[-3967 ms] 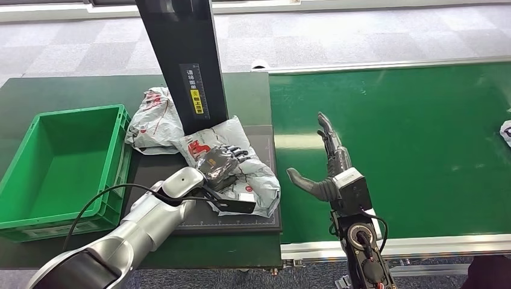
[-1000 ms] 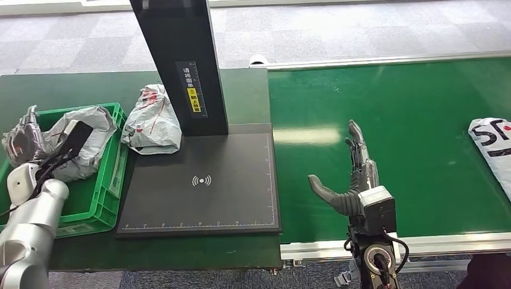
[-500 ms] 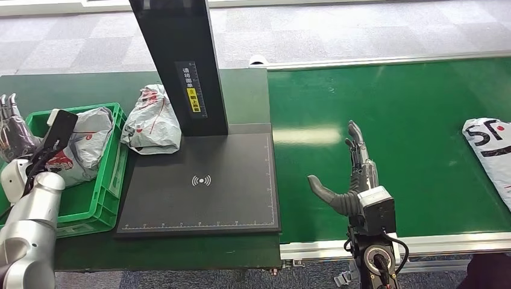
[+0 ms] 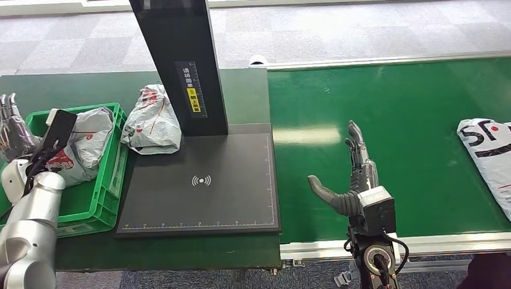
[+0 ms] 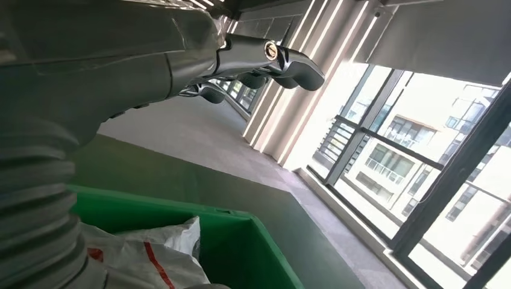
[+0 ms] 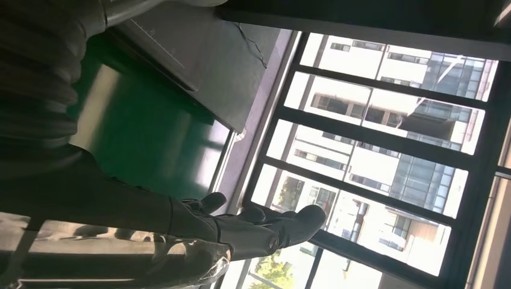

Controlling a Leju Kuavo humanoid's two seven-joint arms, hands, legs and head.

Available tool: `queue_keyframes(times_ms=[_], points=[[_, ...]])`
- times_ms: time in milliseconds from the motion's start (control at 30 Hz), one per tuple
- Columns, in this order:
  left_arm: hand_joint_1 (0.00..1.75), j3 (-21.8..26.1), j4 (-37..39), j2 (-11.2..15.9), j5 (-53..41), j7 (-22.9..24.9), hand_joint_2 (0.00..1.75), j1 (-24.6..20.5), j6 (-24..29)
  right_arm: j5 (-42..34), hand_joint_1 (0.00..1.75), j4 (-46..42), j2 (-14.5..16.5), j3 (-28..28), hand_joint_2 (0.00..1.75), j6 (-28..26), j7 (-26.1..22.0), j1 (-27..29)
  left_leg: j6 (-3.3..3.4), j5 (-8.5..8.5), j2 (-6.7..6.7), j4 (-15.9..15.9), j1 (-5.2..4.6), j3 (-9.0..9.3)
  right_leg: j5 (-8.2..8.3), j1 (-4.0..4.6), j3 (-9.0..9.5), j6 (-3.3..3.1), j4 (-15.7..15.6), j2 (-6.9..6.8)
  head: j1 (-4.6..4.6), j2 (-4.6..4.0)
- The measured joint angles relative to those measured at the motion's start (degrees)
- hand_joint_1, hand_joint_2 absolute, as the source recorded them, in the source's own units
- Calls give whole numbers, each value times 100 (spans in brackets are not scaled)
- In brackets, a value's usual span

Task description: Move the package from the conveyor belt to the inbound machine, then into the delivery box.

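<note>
Inside green crate [image 4: 90, 201]: 1 grey package [image 4: 84, 144]; left hand [image 4: 12, 129], right hand [image 4: 352, 174] fingers spread, empty.

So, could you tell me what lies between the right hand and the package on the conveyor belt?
Bare green belt, in the head view.

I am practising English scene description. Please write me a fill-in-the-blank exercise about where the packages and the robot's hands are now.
1. One grey package lies inside the green ____.
2. The right hand hovers open above the green conveyor ____.
3. The scanning plate of the inbound machine carries ____ package.
4. The white package on the belt lies to the ____ of the right hand.

Missing words: box; belt; one; right
</note>
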Motion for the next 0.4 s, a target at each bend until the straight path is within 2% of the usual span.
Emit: queue_keyframes(times_ms=[100,167,233,300,367,400], points=[[0,106,-300,-96,841,-428,175,62,-121,13,0,2,0,0,175,1,1,7,0,0,0,0,0,0,0,0,0,0,0,0,0,0],[0,149,-678,-213,1579,-772,175,194,-396,27,0,15,0,0,175,1,1,15,0,0,0,0,-1,0,0,0,0,0,0,0,0,0],[0,139,-1250,-394,2600,-1129,175,462,-1020,36,0,60,0,0,175,1,-5,30,2,-2,0,0,-3,0,-1,-3,0,1,-1,0,-1,0],[0,27,-1996,-656,3692,-1403,175,902,-1878,6,0,169,-1,-2,175,-9,-50,39,5,-6,1,0,-8,0,-3,-10,0,4,-3,0,-2,0],[0,-238,-2774,-994,4323,-1687,175,1492,-2460,-88,0,371,2,-15,175,-50,-183,35,11,-13,2,0,-15,1,-7,-17,1,11,-5,1,-2,0],[0,-320,-2967,-1083,4416,-1772,175,1651,-2558,-121,0,430,4,-19,175,-65,-224,33,13,-14,2,0,-16,2,-9,-18,2,13,-5,1,-1,0]])
